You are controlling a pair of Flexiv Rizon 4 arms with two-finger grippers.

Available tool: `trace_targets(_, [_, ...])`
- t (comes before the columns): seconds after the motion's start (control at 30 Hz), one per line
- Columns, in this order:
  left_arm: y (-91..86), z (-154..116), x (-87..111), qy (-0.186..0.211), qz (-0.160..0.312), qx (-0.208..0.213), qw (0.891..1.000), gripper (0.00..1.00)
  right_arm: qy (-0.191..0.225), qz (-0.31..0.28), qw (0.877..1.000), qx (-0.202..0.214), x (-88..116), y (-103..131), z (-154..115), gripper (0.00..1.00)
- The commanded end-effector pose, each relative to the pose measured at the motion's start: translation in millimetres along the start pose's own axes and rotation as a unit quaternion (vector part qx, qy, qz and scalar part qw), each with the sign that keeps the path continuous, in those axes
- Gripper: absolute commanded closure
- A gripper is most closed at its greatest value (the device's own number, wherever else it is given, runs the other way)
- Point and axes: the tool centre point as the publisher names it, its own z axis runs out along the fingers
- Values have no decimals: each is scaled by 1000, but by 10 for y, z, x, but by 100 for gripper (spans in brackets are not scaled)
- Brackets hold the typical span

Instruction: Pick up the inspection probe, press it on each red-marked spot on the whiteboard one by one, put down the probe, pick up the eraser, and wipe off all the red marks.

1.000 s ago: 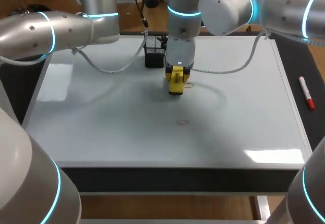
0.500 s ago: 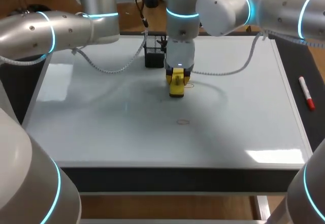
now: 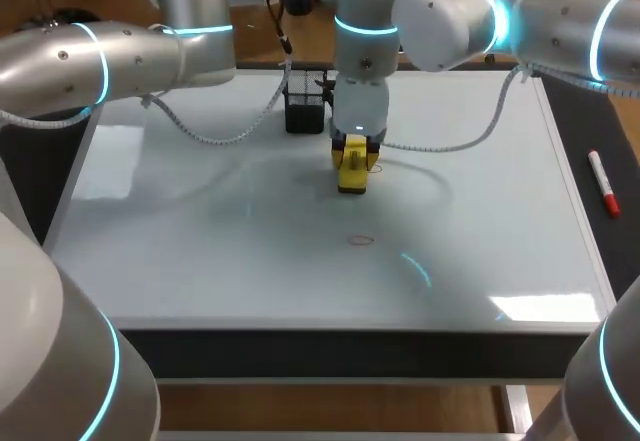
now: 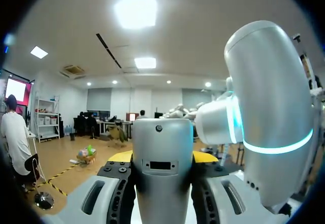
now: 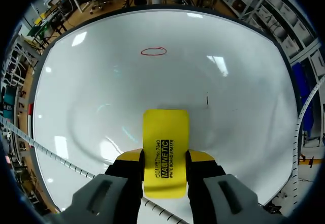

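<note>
Looking down from the head view, the right arm (image 3: 430, 11) comes in from the right and past the middle, and its right gripper (image 3: 351, 169) sits low over the whiteboard (image 3: 200, 241) with the yellow eraser (image 3: 351, 173) in it. From up here the fingers are hard to make out, but the right wrist view settles it: both yellow fingertips (image 5: 131, 156) press the eraser (image 5: 165, 148) from either side, a firm clamp, with the block reaching out ahead of them flat against the board. One red mark (image 3: 374, 168) peeks out just beside the eraser in the head view, a second red oval (image 3: 361, 240) lies nearer the front edge, well apart, and the wrist camera catches that oval (image 5: 153, 51) far ahead of the gripper. A black holder (image 3: 303, 111) stands just behind the right gripper. The left gripper (image 4: 162, 156) shows best in its own wrist view: it is raised and facing the room, with the silver inspection probe (image 4: 162, 173) upright between its fingers, a yellow tip tight against each side, clenched.
</note>
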Motion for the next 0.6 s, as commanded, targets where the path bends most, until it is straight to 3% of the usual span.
trace_targets(0.03, [-18,1,-4,1,-1,-2,1000,100,-1,7,1000,4,128,-2,21,100])
trace_targets(0.6, [-18,1,-4,1,-1,-2,1000,100,3,63,998,6,622,46,15,100])
